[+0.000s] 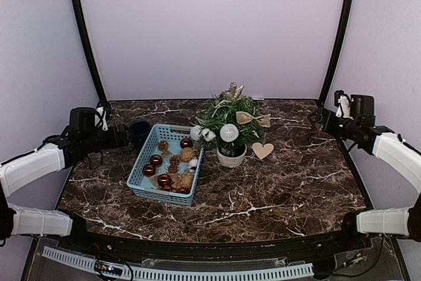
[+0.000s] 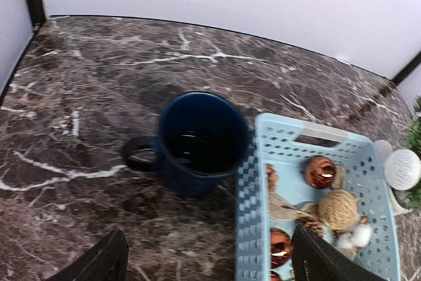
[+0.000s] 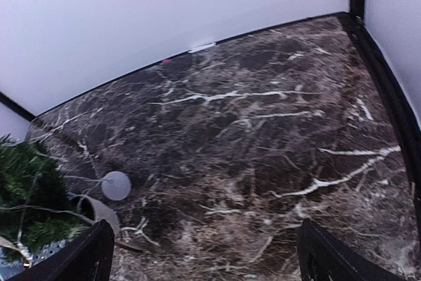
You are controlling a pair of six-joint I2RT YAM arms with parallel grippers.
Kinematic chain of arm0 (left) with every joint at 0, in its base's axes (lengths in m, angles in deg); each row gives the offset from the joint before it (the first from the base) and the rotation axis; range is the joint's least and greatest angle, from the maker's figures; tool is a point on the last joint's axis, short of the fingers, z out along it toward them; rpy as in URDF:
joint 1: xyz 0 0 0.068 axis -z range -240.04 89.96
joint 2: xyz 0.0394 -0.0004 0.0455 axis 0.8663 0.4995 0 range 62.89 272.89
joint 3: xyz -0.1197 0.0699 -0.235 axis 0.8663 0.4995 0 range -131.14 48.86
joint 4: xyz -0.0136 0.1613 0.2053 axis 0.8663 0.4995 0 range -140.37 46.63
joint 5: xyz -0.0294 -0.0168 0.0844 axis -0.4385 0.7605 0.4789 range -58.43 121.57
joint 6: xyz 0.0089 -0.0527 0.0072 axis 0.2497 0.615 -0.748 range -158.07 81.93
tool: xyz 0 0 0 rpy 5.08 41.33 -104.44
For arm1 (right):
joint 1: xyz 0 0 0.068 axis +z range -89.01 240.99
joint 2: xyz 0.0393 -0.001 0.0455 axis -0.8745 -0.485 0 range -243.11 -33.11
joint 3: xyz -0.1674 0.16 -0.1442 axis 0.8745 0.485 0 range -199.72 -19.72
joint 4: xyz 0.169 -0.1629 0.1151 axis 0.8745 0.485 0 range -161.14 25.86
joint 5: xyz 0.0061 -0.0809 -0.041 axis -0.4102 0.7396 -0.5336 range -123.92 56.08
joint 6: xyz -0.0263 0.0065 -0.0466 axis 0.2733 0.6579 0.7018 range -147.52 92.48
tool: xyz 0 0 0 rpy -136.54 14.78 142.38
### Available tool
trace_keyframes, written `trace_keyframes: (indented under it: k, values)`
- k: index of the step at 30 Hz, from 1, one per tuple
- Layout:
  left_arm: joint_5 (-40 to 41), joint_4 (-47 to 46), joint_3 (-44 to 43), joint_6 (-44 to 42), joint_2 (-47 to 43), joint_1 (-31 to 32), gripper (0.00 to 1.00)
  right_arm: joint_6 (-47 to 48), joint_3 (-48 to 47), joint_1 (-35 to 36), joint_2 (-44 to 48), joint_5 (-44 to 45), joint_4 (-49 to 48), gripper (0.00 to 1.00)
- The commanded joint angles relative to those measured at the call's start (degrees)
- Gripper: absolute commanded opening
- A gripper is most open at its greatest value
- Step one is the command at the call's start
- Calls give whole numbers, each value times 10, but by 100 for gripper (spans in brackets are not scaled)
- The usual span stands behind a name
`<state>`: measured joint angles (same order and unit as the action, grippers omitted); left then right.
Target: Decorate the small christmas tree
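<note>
Progress: small christmas tree [image 1: 229, 120] judged partly decorated; baubles [image 1: 156, 160] left in blue basket [image 1: 161, 195] at its 9 o'clock. Left gripper [image 2: 210, 264] and right gripper [image 3: 210, 258] seen spread wide, nothing held.

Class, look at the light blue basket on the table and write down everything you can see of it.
The basket is light blue and rectangular, plastic by its look, with lattice walls and a handle slot at its far end. It sits flat on the dark marbled table, just left of the small christmas tree. A dark blue mug stands by its far left corner; contact is unclear. Inside lie shiny red-brown balls, a twine ball and white tufts.
</note>
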<state>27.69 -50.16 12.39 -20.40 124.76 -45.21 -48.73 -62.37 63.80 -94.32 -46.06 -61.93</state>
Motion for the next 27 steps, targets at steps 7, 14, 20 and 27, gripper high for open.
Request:
trace_keyframes:
  k: [7,14,20,27]
  values:
    - [97,-257,179,-27,-106,-129,89,2,112,-131,72,20,-163,99]
    - [192,-434,281,-65,-115,-129,91,26,248,-131,82,131,-394,99]
    - [206,-483,275,-107,-57,-129,91,61,323,-131,16,200,-577,99]
    - [169,-541,276,-131,21,-129,92,78,379,-126,-61,224,-765,99]
